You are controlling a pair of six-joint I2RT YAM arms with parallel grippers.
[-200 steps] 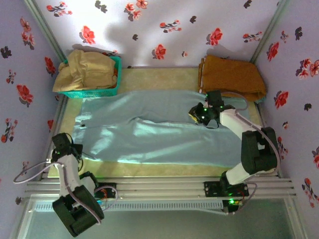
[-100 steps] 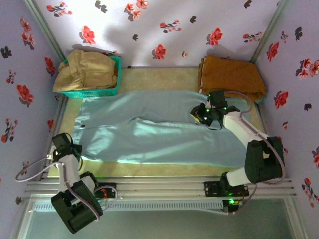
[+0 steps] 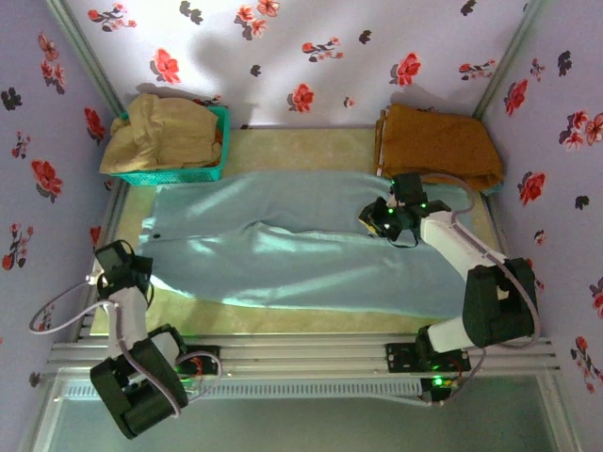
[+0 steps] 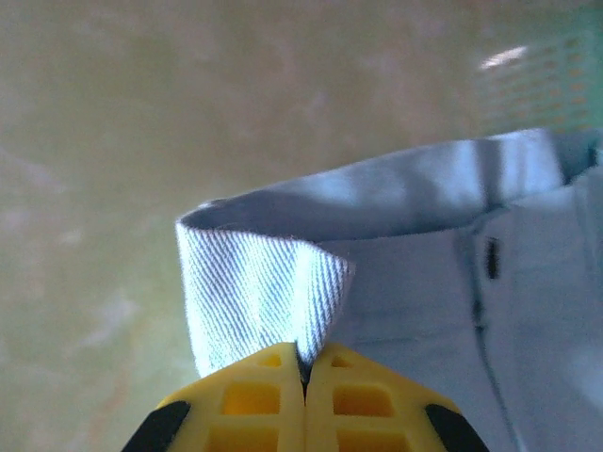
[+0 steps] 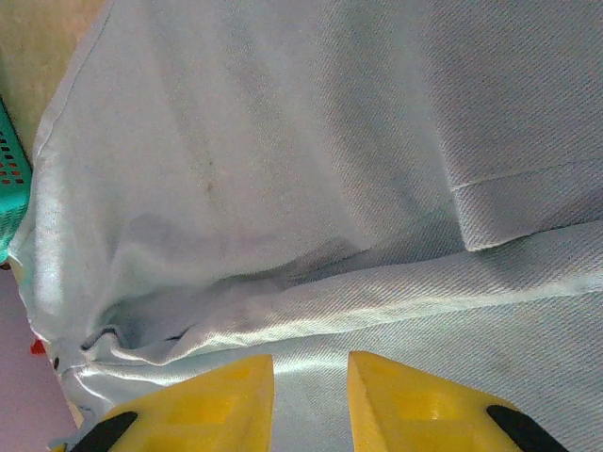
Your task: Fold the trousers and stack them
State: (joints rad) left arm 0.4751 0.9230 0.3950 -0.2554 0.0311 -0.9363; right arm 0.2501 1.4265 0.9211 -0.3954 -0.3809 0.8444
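Trousers point(image 3: 283, 254) lay spread flat across the worktop point(image 3: 301, 146), waist end to the left, legs running right. Left hand point(image 4: 303, 365) was pinched together on the waistband corner at the near left edge, with that corner lifted and curled off the worktop. Right hand point(image 5: 311, 367) sat over the far leg toward the right end, fingers apart with nothing between them; contact with the cloth was hard to tell. Teal basket point(image 3: 184, 175) holding a beige garment point(image 3: 160, 132) stood far left. Orange-brown garment point(image 3: 438, 146) lay far right, just beyond the trousers.
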